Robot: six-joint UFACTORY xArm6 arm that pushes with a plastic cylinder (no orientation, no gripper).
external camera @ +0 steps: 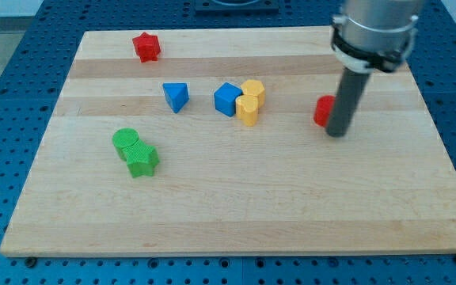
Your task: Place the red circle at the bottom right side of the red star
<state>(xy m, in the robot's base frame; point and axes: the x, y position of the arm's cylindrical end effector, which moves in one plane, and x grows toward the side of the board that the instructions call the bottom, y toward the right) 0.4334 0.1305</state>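
The red star (146,47) sits near the view's top left of the wooden board (236,206). The red circle (322,111) lies at the view's right of centre, partly hidden behind my rod. My tip (336,133) rests on the board just right of and slightly below the red circle, touching or almost touching it. The circle is far to the right of the star.
A blue triangle (176,96) lies below and right of the star. A blue cube (227,99) touches two yellow blocks (249,103) at centre. Two green blocks (135,152) sit at the left. The board's edges drop to a blue perforated table (6,119).
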